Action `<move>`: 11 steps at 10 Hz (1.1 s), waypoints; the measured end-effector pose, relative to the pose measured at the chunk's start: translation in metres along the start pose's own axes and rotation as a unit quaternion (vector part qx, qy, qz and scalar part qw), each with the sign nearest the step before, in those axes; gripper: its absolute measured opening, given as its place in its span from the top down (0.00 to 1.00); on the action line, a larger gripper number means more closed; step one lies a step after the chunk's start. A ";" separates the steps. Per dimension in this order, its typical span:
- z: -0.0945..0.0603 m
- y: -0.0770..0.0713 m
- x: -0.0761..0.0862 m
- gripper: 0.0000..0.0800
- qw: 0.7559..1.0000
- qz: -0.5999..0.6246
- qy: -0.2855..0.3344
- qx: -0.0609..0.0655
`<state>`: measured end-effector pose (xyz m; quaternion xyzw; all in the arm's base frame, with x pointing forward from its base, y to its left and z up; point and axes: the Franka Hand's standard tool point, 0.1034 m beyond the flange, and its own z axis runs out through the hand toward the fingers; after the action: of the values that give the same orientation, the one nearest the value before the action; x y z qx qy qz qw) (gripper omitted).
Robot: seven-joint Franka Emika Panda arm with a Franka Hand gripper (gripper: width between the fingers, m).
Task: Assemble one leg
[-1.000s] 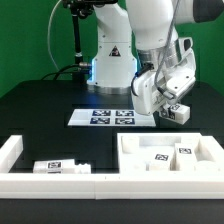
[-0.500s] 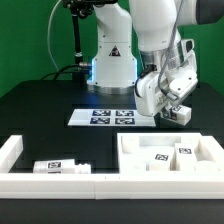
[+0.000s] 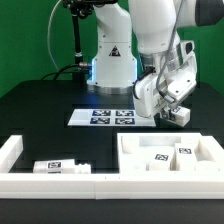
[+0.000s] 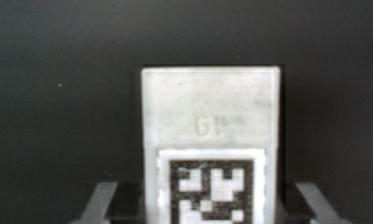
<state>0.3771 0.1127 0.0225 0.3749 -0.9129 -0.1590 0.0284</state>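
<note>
arm: one franka arm [image 3: 150, 40], standing at the far side of the black table [image 3: 40, 110] and bent down toward the exterior view's right.
tabletop part: one large white tray-shaped part [image 3: 135, 165] with raised rims, at the front on the exterior view's right; no leg looks fitted to it.
fence: one long white l-shaped rail [image 3: 15, 152] along the front and the exterior view's left edge.
marker board: one, flat on the table [image 3: 112, 117], between the arm's base and the tray-shaped part.
gripper: one [image 3: 176, 106], clamped on the leg; in the wrist view its two dark fingers [image 4: 105, 200] sit on either side of the leg.
the leg: one in hand [image 3: 179, 114], resting on the table, just beside the marker board's end on the exterior view's right and beyond the tray-shaped part's far rim; the wrist view shows its plain white face and one tag [image 4: 209, 185].
spare leg: one, lying on its side [image 3: 60, 166] inside the rail, well apart from the gripper.
tagged pieces on the tray-shaped part: two [image 3: 160, 155] and [image 3: 186, 152]; too small to tell if they are further legs.
done, as i judge it: the grip; the leg is gripped and on the table.
left, as i judge it: let go.
</note>
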 end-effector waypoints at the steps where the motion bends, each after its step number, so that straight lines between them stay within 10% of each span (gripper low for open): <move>1: 0.003 0.001 0.000 0.64 1.000 0.002 0.001 0.002; 8: 0.014 0.005 0.005 0.64 1.000 -0.028 0.013 -0.003; 11: 0.014 0.005 0.005 0.38 1.000 -0.027 0.013 -0.004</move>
<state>0.3675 0.1167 0.0105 0.4018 -0.9012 -0.1579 0.0376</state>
